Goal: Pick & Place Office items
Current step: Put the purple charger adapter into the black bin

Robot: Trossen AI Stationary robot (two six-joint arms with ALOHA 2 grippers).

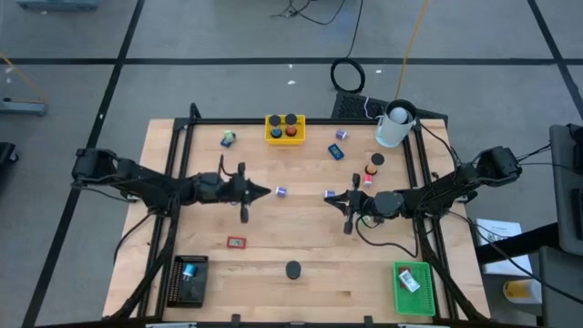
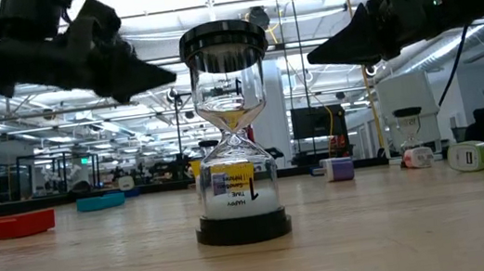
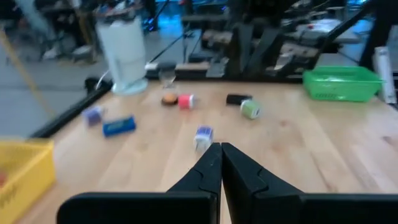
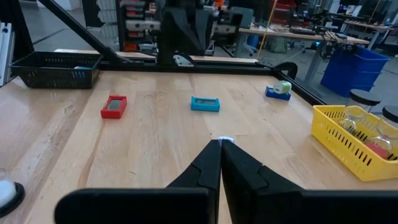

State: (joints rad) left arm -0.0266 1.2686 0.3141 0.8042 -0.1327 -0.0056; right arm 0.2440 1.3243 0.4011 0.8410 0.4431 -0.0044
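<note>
Yellow tray (image 3: pixel 22 171) cut off at left wrist view's edge.

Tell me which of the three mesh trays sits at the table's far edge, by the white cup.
The yellow tray, holding dark-capped items. The black tray and green tray sit at the two near corners, far from the white cup.

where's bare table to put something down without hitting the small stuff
Widest bare patch: the front strip between the black tray and the hourglass, with only the red block at its edge. The front span from hourglass to green tray is also free. Crowded: the back right around the white cup and the yellow tray, and the middle between both shut grippers.
</note>
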